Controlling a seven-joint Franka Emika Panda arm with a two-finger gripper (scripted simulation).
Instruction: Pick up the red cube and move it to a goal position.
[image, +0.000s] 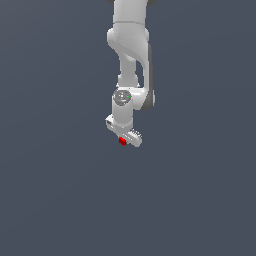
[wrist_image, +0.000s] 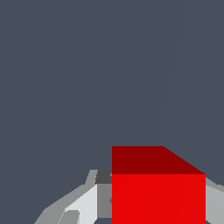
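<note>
Slate-grey ground (image: 60, 200) fills both views, flat and unmarked, with no seam, edge or wall to divide surface from room. No shadow shows on it, so whether the arm is above it or close to it cannot be told. The white arm (image: 129, 45) hangs down the middle of the exterior view, ending in the gripper (image: 125, 138). The red cube (image: 122, 142) sits at the fingertips, clamped between them. In the wrist view, pale grey fingers (wrist_image: 83, 203) press against both side faces of the cube (wrist_image: 158, 197). Its near face is bright red and its upper face is darker. Beyond the fingertips there is only the same plain grey.
</note>
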